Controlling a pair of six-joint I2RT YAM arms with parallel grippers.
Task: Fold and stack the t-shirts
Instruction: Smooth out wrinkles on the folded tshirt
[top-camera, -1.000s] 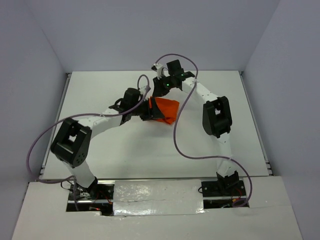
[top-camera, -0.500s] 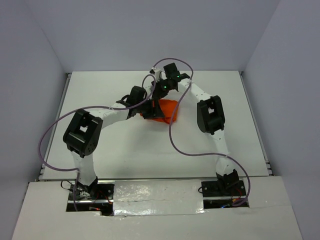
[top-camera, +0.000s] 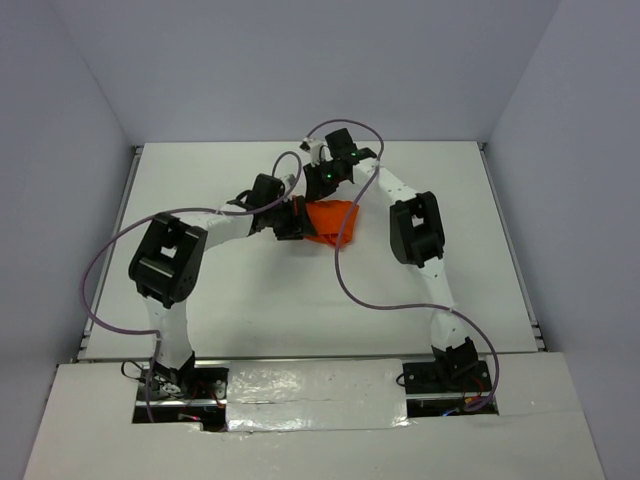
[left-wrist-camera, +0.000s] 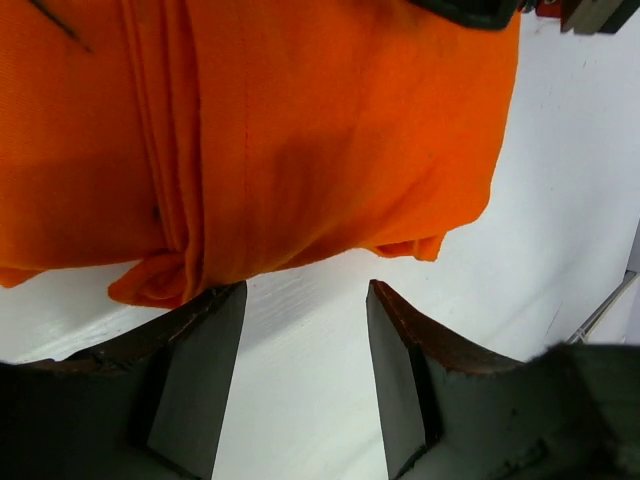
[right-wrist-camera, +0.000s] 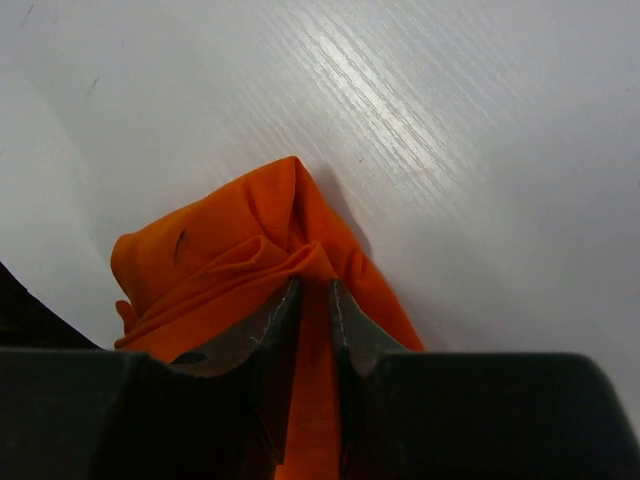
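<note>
Both my elbows have swung in toward the shirt (top-camera: 330, 220) since a second ago; it lies bunched mid-table (top-camera: 200, 180). I judge I'm mid-fold. My right gripper (right-wrist-camera: 312, 290) is clamped on a ridge at the shirt's far edge. My left gripper (left-wrist-camera: 305, 292) stands apart, empty, at its left hem. Next, that hem must go between the left jaws. Only the wrist views show the pinch and the gap; the top view hides my fingertips.

- The t-shirt (left-wrist-camera: 330, 140): soft, matt orange cloth, creased, with stitched seams.
- The table (right-wrist-camera: 450, 120): smooth white surface with a faint sheen and fine grain lines.
- The left gripper (left-wrist-camera: 305, 310): dark matt pads (left-wrist-camera: 200, 370), scuffed brown at the edges.
</note>
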